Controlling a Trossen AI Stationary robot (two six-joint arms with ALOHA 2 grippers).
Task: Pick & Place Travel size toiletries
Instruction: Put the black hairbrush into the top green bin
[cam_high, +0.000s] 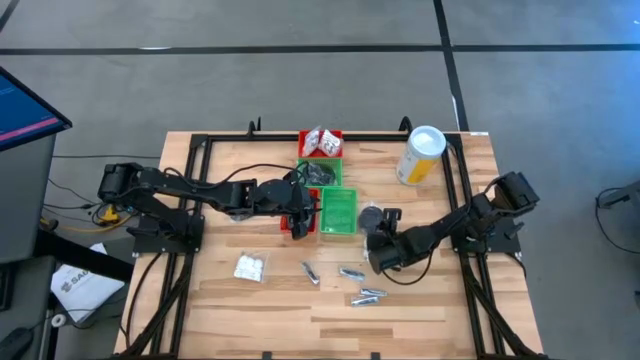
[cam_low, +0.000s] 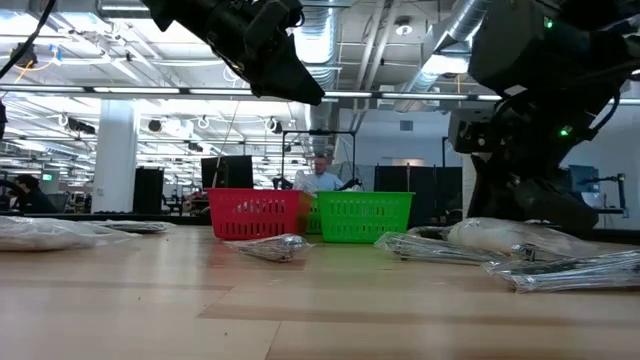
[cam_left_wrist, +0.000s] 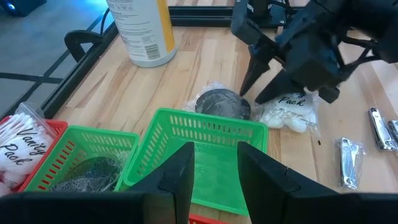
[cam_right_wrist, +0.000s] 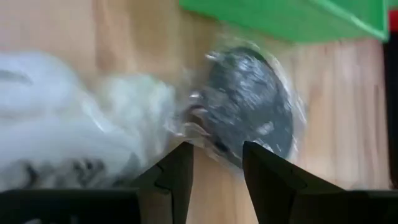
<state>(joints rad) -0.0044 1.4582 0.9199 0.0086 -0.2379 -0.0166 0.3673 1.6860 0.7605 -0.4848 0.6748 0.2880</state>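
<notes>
A flat dark round tin in clear wrap (cam_left_wrist: 222, 104) lies on the wood just right of the near green tray (cam_high: 338, 212), with a white sachet (cam_left_wrist: 287, 112) beside it. My right gripper (cam_left_wrist: 254, 96) slants down over the gap between them, open; in its wrist view the tin's crinkled wrap edge (cam_right_wrist: 208, 134) shows between the fingers. My left gripper (cam_left_wrist: 214, 174) hangs open above the near red tray, holding nothing. Another white sachet (cam_high: 250, 266) and several silvery tubes (cam_high: 350, 272) lie flat nearer the front. My right gripper's fingertips (cam_left_wrist: 245, 92) come down slanting from the table's right, at the wrap edge of the dark tin next to the white sachet. Whether they touch the wrap cannot be told. The tin lies flat on the table.
A tall yellow canister with a white lid (cam_high: 420, 155) stands at the far right. Red (cam_high: 320, 142) and green (cam_high: 322, 170) trays holding items stand in a row toward the far edge. A black frame rail (cam_high: 460, 190) runs along the right side.
</notes>
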